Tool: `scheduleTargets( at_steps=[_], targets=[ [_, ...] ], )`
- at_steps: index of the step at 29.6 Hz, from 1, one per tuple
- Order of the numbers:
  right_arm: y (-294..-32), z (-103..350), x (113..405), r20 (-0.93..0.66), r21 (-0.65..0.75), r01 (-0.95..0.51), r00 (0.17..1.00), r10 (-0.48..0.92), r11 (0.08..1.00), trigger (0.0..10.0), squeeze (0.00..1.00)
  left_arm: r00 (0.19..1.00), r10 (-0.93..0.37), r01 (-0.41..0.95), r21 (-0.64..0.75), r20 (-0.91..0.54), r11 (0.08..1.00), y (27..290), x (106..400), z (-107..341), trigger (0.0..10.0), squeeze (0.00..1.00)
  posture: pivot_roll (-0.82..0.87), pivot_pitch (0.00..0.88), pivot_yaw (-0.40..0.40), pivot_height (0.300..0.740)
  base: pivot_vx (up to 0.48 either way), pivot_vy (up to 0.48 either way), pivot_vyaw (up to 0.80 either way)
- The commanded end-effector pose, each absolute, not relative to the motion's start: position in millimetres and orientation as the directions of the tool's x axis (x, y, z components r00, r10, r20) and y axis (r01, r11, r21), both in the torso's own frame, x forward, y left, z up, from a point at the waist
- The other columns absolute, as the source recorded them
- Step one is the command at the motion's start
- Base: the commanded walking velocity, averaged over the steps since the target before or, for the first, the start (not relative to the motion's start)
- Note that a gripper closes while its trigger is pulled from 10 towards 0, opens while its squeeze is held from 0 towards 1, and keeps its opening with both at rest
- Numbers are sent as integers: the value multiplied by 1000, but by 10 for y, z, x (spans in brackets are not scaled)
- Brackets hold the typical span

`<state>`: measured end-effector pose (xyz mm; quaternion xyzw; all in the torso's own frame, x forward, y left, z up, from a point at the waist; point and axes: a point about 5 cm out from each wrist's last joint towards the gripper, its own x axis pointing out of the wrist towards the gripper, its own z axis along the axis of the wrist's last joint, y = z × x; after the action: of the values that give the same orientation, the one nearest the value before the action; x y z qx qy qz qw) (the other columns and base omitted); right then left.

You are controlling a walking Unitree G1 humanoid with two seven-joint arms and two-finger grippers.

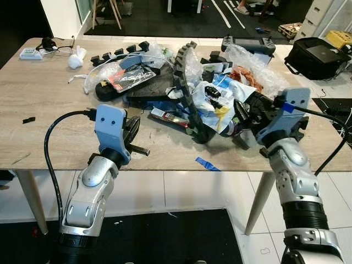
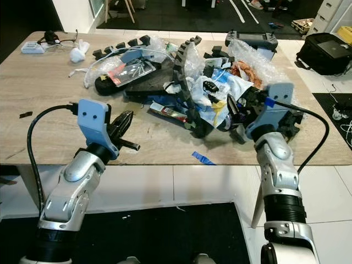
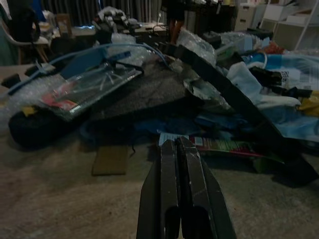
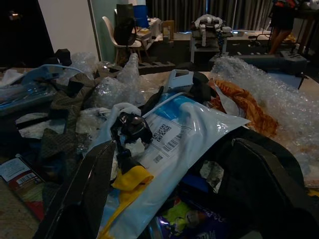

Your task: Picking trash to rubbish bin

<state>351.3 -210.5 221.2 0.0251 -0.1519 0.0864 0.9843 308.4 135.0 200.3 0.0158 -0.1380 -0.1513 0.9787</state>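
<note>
The right gripper is pushing into the near edge of the trash heap sprawling across the surface, its fingers spread wide either side of a white and blue mailer bag, apparently lining up a grab. The left gripper is hovering low over bare wood short of the pile, fingers pressed together, gripping nothing, seemingly waiting its turn

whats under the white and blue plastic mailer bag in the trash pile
At the near edge of the white and blue mailer bag, a yellow scrap and a colourful wrapper poke out between the open right gripper fingers. Anything deeper is covered by the bag.
</note>
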Motion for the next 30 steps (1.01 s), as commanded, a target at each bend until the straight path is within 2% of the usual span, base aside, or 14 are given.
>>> scheduleTargets(
  at_steps=[1, 10, 11, 12, 13, 18, 19, 21, 22, 24, 25, 26, 30],
  targets=[
    [-2049, 2250, 3497, 327, -3, -203, 925, 193, 979, 10000, 0, 921, -288, 277, 77, 262, 958, 1365, 3092, 1972, 10000, 0, -3, 157, -24, 740, 0, 0, 0],
    [-1981, 2192, 3497, 302, -45, -240, 922, 243, 970, 10000, 0, 920, -295, 285, 75, 257, 955, 1352, 3087, 1954, 10000, 0, -5, 156, -26, 740, 0, 0, 0],
    [-1955, 2187, 3493, 299, -34, -271, 916, 268, 962, 10000, 114, 919, -300, 289, 78, 257, 954, 1346, 3083, 1951, 10000, 0, -5, 156, -26, 740, 0, 0, 0],
    [-1955, 2187, 3493, 299, -34, -271, 916, 268, 962, 10000, 114, 919, -300, 289, 78, 257, 954, 1346, 3083, 1951, 10000, 0, -5, 156, -26, 740, 0, 0, 0],
    [-1930, 2184, 3485, 297, -31, -296, 909, 292, 955, 10000, 1000, 917, -304, 293, 80, 258, 953, 1340, 3079, 1949, 10000, 0, -7, 153, -29, 740, 0, 0, 0],
    [-1931, 2145, 3483, 294, -6, -280, 917, 270, 960, 10000, 1000, 907, -327, 319, 75, 266, 945, 1306, 3062, 1957, 10000, 0, -6, 148, -35, 740, 0, 0, 0],
    [-2025, 2151, 3497, 311, 25, -177, 937, 160, 984, 10000, 1000, 899, -339, 333, 70, 276, 940, 1289, 3044, 1971, 10000, 0, -3, 143, -36, 740, 0, 0, 0],
    [-2099, 2191, 3495, 343, 90, -117, 936, 79, 989, 10000, 1000, 890, -357, 354, 63, 284, 933, 1275, 3026, 1983, 10000, 0, -3, 141, -36, 740, 0, 0, 0],
    [-2127, 2208, 3489, 357, 134, -101, 933, 47, 986, 10000, 733, 877, -384, 385, 55, 290, 921, 1247, 3006, 1997, 10000, 0, -2, 139, -37, 740, 0, 0, 0],
    [-2142, 2217, 3484, 364, 160, -93, 931, 29, 983, 10000, 733, 866, -403, 407, 50, 295, 912, 1228, 2992, 2007, 10000, 0, -2, 139, -37, 740, 0, 0, 0],
    [-2157, 2221, 3476, 371, 188, -84, 929, 8, 979, 10000, 251, 847, -440, 445, 53, 298, 894, 1187, 2966, 2019, 10000, 0, -1, 138, -40, 740, 0, 0, 0],
    [-2166, 2217, 3468, 373, 209, -72, 928, -11, 975, 10000, 0, 827, -476, 480, 63, 299, 875, 1142, 2942, 2030, 10000, 0, -1, 138, -40, 740, 0, 0, 0],
    [-2169, 2144, 3465, 333, 216, -45, 943, -30, 975, 10000, 0, 797, -530, 535, 67, 289, 842, 1069, 2902, 2029, 10000, 0, -3, 138, -39, 740, 0, 0, 0]
  ],
)
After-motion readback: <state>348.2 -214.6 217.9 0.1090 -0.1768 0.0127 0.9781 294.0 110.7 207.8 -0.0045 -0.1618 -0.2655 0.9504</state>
